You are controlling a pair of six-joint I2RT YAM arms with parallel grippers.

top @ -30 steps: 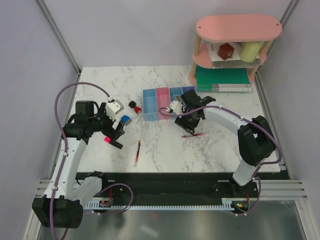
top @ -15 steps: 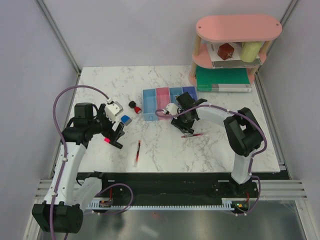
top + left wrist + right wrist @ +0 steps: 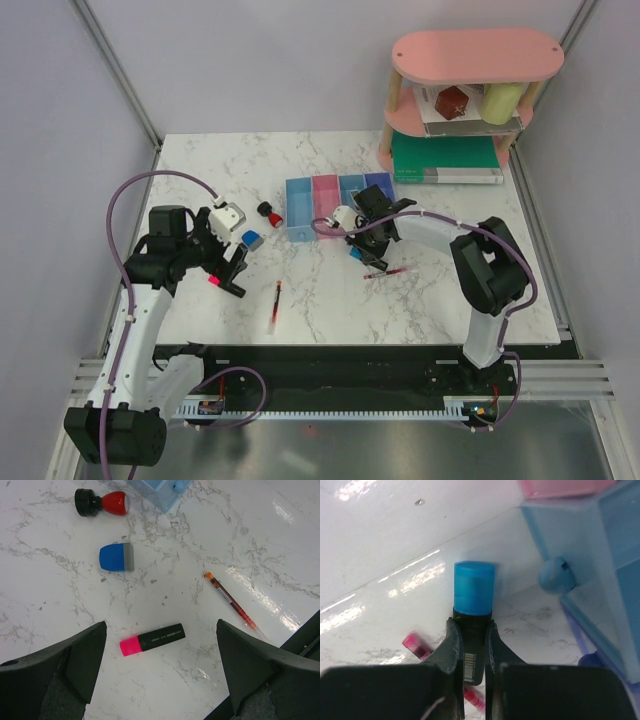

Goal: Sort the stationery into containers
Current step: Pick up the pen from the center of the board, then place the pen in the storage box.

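Early stage: right gripper clamps the blue-capped marker at six o'clock of the bins. Left gripper gapes above the pink-capped marker. Blue eraser, red-black stub and red pen lie unsorted.

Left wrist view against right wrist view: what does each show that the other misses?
Only the left wrist: a black marker with pink cap, a blue eraser and a red-and-black stub, lying loose. Only the right wrist: the right tool shut on a black marker with blue cap. Both: the white marble table and part of the joined row of plastic bins.
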